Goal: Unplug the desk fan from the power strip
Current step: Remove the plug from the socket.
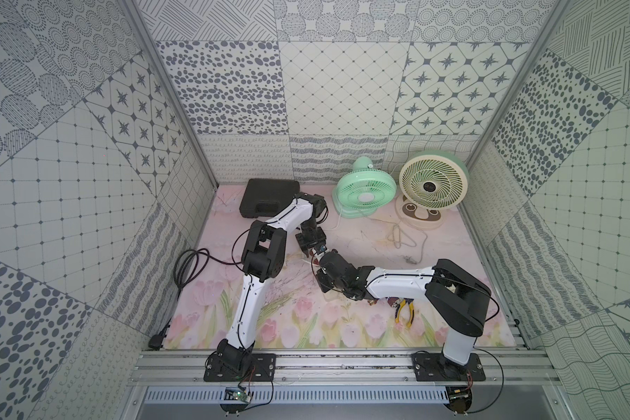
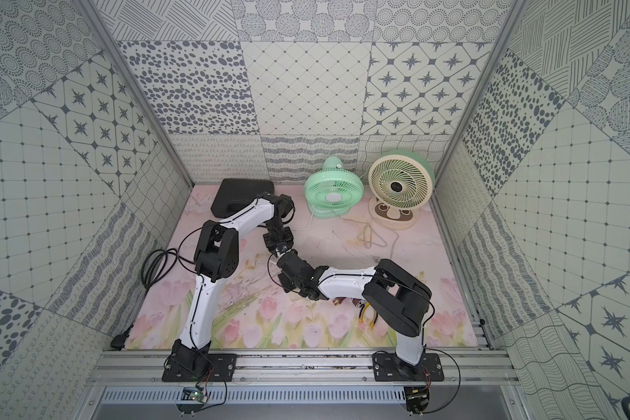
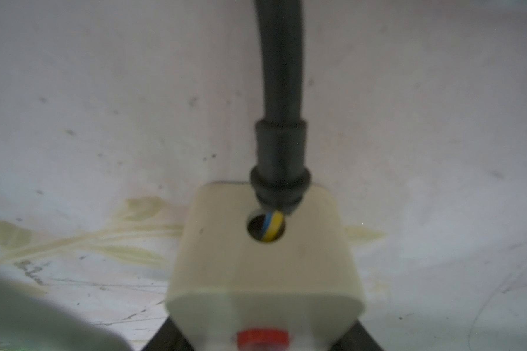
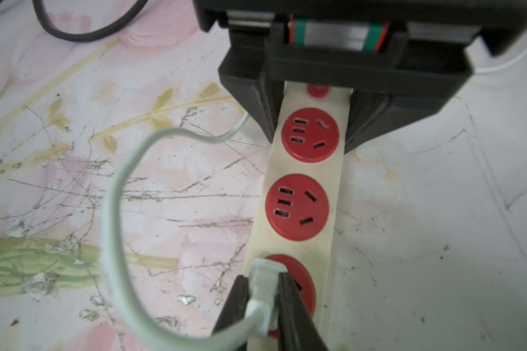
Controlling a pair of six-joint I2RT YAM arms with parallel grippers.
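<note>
L arm (image 1: pixel 246 312) + R arm (image 1: pixel 397 283): white shell links, bulky black joint housings (image 1: pixel 260 251). Thin black cable (image 1: pixel 247 298) runs along the white links, w/ small dark screws dotted beside it. Black rect. base plates (image 1: pixel 264 365) w/ bolts. L tool (image 4: pixel 314 127): black, ribbed fingers (image 4: pixel 268 112), silver slide rail (image 4: pixel 336 32) w/ green + red end caps.

Power strip (image 4: pixel 305 194): centre, plug (image 4: pixel 265 291) at its third socket (counting from the button end). Case (image 1: pixel 270 198): back left. Inner fan (image 1: pixel 365 192), corner fan (image 1: pixel 431 185): back right, side by side. Pliers (image 1: pixel 406 311): front right.
</note>
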